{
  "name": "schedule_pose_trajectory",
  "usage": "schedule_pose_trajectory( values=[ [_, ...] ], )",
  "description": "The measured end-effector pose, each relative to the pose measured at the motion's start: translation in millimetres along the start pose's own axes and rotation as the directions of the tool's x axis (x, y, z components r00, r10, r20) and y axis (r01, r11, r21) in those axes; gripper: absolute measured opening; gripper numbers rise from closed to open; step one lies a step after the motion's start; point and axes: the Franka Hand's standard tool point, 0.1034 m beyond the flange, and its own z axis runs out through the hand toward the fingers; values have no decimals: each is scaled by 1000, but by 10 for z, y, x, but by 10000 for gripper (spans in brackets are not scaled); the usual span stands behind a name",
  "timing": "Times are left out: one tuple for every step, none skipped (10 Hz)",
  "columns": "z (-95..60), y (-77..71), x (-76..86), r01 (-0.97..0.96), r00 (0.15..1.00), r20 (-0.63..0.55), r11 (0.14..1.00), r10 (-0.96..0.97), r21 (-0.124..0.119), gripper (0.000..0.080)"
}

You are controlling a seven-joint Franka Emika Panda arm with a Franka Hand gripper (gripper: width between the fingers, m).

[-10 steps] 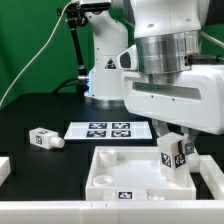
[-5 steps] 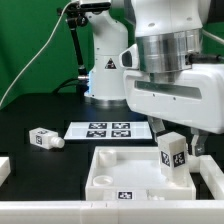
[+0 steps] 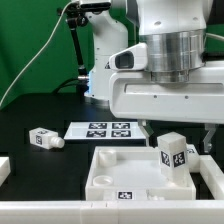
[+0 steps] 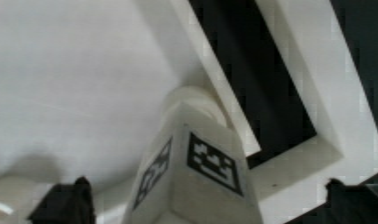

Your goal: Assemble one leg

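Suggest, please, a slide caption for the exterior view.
Open end effector over the upright leg at a corner of the white panel; another tagged piece lies near the marker board.

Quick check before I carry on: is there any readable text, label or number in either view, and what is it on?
No words or numbers are readable.
On the leg: black-and-white square tags, patterns only.
On the second leg, lying on the table: a tag, pattern only.
On the marker board: tags only.
On the panel, front wall: one small tag.
On the arm's base: a dark sticker, too small to read.
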Motion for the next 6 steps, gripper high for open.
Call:
schedule_pose_trajectory(
  values=[
    [-5,6,17,137,990,-9,991,-137,-8,649],
    [-8,23,35,253,967,-11,967,-254,-8,649],
    [-4,59,57,355,935,-9,935,-355,-10,649],
    [-6,72,69,452,892,-8,892,-453,-11,649],
    [-13,71,77,514,858,-9,858,-514,-12,649],
    [-21,70,86,556,831,-10,831,-557,-12,649]
  ],
)
